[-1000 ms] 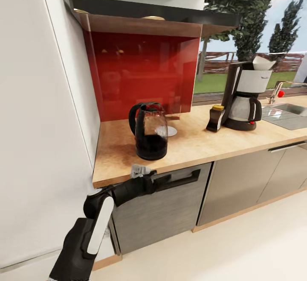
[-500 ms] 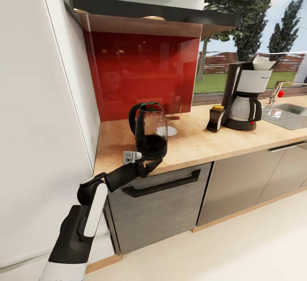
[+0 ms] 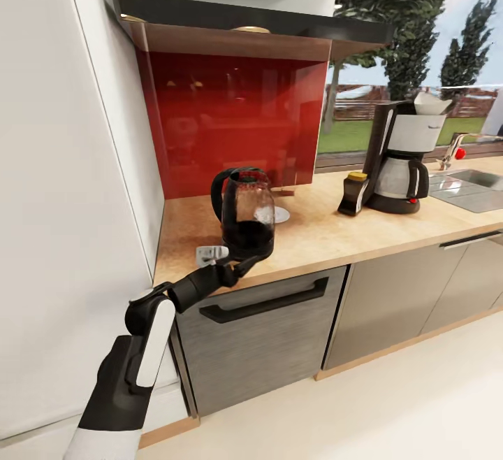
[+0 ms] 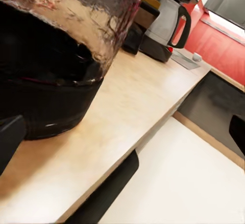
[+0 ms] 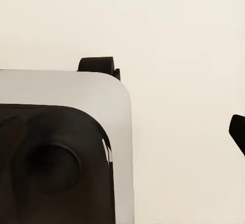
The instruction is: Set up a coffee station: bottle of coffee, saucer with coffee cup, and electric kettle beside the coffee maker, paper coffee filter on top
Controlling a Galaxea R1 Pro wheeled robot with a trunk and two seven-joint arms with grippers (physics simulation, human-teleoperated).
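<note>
**A:** so where's the electric kettle (image 3: 244, 217) right now?

**B:** sitting upright on the kitchen countertop (image 3: 314, 236), toward its left end, in front of the red glossy panel (image 3: 230, 117). Dark liquid in the bottom half, black handle pointing left. The left gripper (image 3: 241, 262) is right at its base from the front edge of the counter; can't tell if it's actually touching

**A:** fingers closed or what?

**B:** spread apart. In the left wrist view the kettle's black base (image 4: 48, 106) fills the near side, and one dark fingertip (image 4: 9, 139) shows at each edge of the picture, wide of each other, nothing clamped

**A:** and the rest of the coffee stuff?

**B:** the saucer (image 3: 279, 214) is peeking out just behind the kettle, mostly hidden. Well off to the right stands the coffee maker (image 3: 399, 159) with the paper coffee filter (image 3: 431, 103) on top, and the bottle of coffee (image 3: 353, 194) with its yellow lid just beside it on the left. Sink (image 3: 475, 184) and tap beyond that. Black kitchen shelf (image 3: 251, 21) runs above the red panel

**A:** right gripper?

**B:** the right wrist view gives a dark tip (image 5: 238, 132) at the frame edge over pale floor, plus a grey and black part of the robot (image 5: 61, 147). Can't tell if that one's apart or together
</note>
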